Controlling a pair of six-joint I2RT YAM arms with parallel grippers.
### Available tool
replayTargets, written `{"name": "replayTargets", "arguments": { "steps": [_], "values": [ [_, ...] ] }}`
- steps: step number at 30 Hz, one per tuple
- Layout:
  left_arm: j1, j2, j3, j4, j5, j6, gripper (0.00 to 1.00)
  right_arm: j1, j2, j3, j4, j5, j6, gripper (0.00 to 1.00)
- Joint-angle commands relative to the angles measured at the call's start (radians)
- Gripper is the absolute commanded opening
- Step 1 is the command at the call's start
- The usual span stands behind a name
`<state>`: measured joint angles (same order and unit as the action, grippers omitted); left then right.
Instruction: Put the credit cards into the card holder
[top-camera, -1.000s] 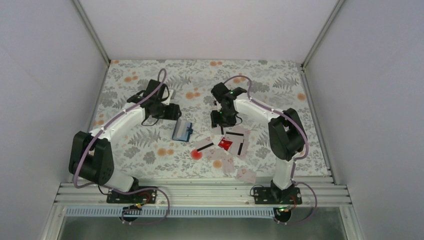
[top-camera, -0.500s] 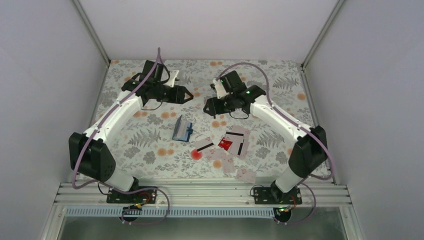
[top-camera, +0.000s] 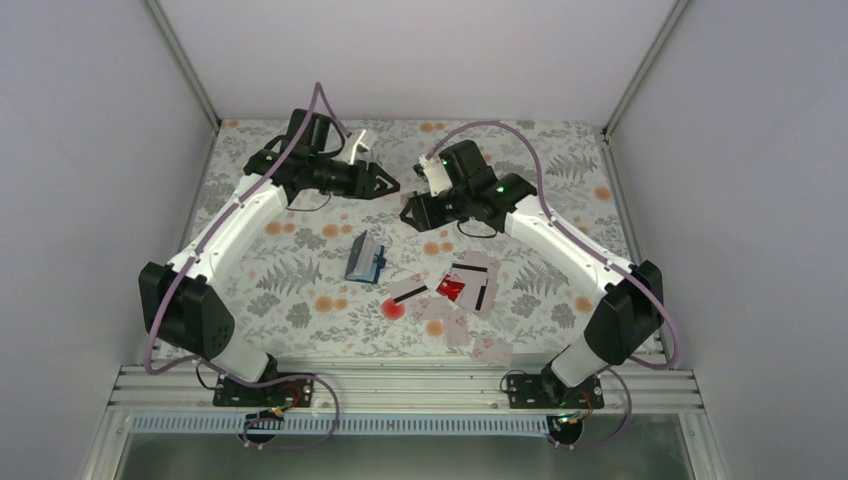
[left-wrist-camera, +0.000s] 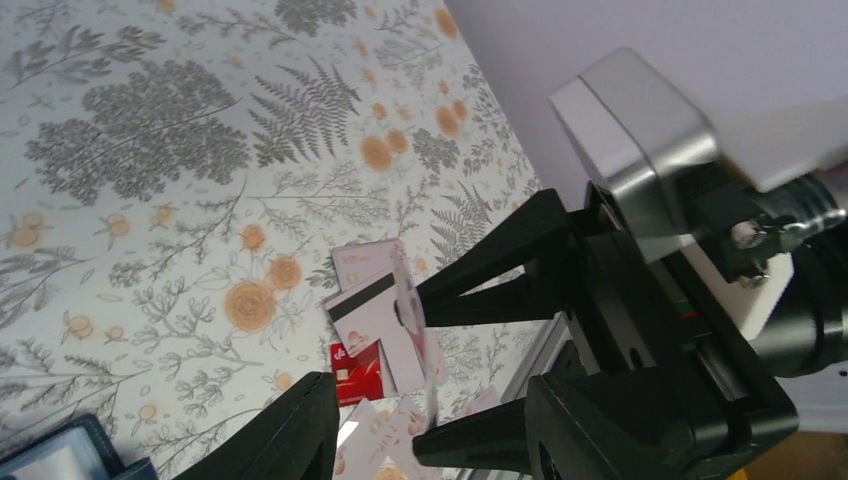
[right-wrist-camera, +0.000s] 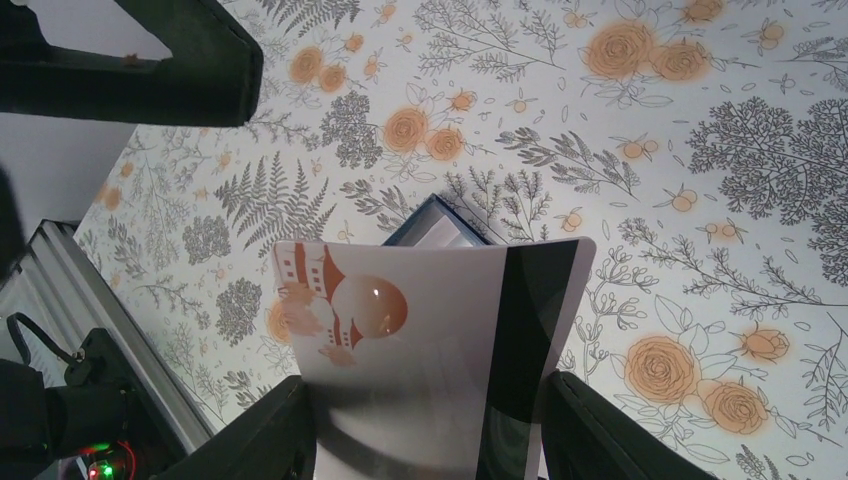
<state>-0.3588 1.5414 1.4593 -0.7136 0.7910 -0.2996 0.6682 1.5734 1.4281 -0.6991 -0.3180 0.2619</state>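
My right gripper (right-wrist-camera: 425, 385) (top-camera: 408, 212) is shut on a credit card (right-wrist-camera: 430, 320), white with an orange picture and a black stripe, bowed between its fingers and held above the table. My left gripper (left-wrist-camera: 430, 380) (top-camera: 388, 186) faces it, open, with a finger on either side of that card (left-wrist-camera: 412, 300) seen edge-on and no grip that shows. The navy card holder (top-camera: 365, 258) (right-wrist-camera: 437, 222) (left-wrist-camera: 60, 455) lies part open on the cloth below. More credit cards (top-camera: 470, 285) lie scattered to its right, one of them red (top-camera: 450, 289) (left-wrist-camera: 355, 368).
The floral cloth (top-camera: 300, 290) covers the table, with white walls (top-camera: 120, 200) on three sides. An aluminium rail (top-camera: 400, 385) runs along the near edge by both arm bases. A red round spot (top-camera: 393, 309) sits beside the card pile.
Both arms have risen from the table and swung toward the back, the grippers now facing each other. The right one carries a card up from the pile. The left jaws have narrowed.
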Motion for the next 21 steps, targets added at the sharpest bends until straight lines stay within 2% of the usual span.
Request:
{"name": "replayTargets", "arguments": {
  "steps": [1, 6, 8, 17, 19, 21],
  "values": [
    [-0.025, 0.018, 0.031, 0.0, 0.028, 0.022, 0.47, 0.017, 0.008, 0.052, 0.01, -0.021, -0.021, 0.52],
    [-0.074, 0.041, 0.046, 0.001, -0.021, 0.024, 0.43, 0.023, 0.014, 0.08, -0.002, -0.028, -0.026, 0.52],
    [-0.091, 0.053, 0.059, -0.005, -0.052, 0.021, 0.39, 0.025, 0.015, 0.088, -0.004, -0.028, -0.027, 0.52],
    [-0.102, 0.045, 0.069, -0.001, -0.146, -0.035, 0.05, 0.027, 0.003, 0.085, -0.012, 0.007, -0.021, 0.53],
    [-0.102, 0.043, 0.07, -0.012, -0.16, -0.038, 0.03, 0.027, 0.001, 0.089, -0.012, 0.017, -0.013, 0.57],
    [-0.102, 0.039, 0.07, -0.011, -0.159, -0.044, 0.02, 0.027, 0.001, 0.092, -0.01, 0.018, -0.006, 0.72]
  ]
}}
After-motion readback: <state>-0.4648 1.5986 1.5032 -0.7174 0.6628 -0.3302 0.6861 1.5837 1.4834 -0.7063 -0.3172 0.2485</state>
